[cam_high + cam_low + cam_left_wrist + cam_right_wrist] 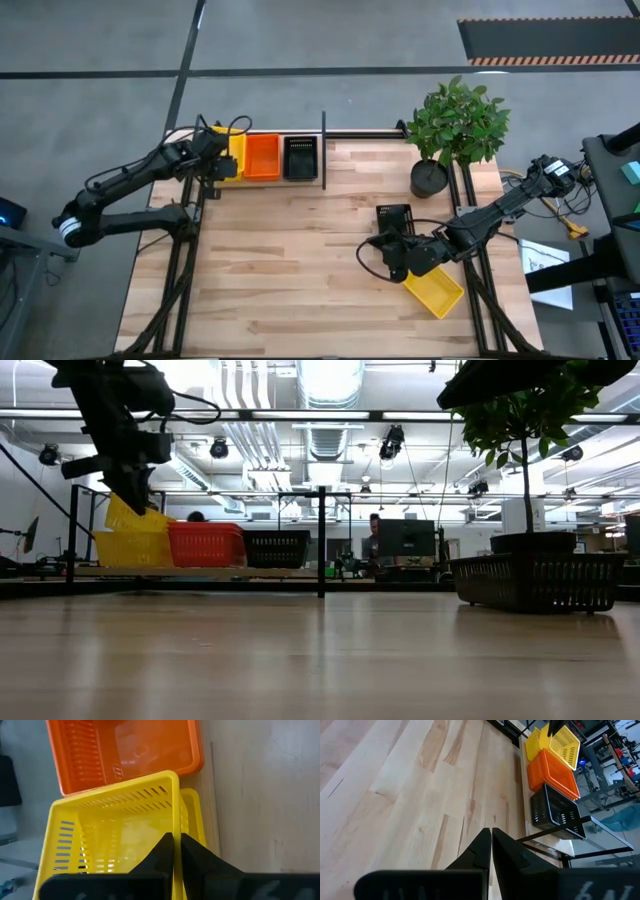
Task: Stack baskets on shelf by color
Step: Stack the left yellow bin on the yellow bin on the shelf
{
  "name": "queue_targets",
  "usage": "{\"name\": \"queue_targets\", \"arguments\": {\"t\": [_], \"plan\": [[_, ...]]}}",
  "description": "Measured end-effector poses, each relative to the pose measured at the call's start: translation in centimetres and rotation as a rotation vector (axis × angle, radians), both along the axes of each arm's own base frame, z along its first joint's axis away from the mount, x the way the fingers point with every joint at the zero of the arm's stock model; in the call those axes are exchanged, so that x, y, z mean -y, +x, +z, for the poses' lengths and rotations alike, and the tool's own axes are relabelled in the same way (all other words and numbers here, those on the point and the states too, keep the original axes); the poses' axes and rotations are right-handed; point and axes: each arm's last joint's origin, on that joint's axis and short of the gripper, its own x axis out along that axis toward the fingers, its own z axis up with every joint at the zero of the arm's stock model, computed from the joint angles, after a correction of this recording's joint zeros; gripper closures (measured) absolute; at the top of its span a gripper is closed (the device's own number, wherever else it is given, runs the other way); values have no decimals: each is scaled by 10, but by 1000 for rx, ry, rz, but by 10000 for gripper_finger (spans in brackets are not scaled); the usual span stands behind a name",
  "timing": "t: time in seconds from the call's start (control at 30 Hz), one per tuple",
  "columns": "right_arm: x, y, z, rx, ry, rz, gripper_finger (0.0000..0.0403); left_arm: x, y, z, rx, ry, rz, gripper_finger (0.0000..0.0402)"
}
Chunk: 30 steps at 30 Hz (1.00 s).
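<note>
Three baskets stand in a row on the shelf (365, 134) at the far edge: a yellow one (130, 548), an orange one (263, 157) and a black one (300, 158). My left gripper (176, 836) is shut on a second yellow basket (115, 830), above the one on the shelf. Near the table's right side a black basket (395, 215) and a yellow basket (433, 290) sit on the tabletop. My right gripper (491, 831) hovers shut between them, over the tabletop, holding nothing. My left gripper holds the upper yellow basket by one side wall (176, 815), one finger inside the basket and one outside. The fingers come from above, pointing down. The basket is tilted (125, 515), its low end at the rim of the yellow basket on the shelf.
A potted plant (430, 175) stands at the table's far right, behind the loose black basket. An upright black divider post (323, 150) rises just right of the shelf's black basket. The middle and near left of the wooden tabletop (280, 260) are bare.
</note>
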Motion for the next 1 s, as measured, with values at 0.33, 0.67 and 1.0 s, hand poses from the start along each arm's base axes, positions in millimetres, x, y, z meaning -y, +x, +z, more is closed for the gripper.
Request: {"name": "queue_targets", "arguments": {"t": [0.33,0.67,1.0], "plan": [[0,0,0,0,0,0,394,0,0,3,9,13,3,349],[0,0,0,0,0,0,394,0,1,12,28,38,6,327],[0,0,0,-3,-10,7,394,-9,11,20,121,56,78,327]]}}
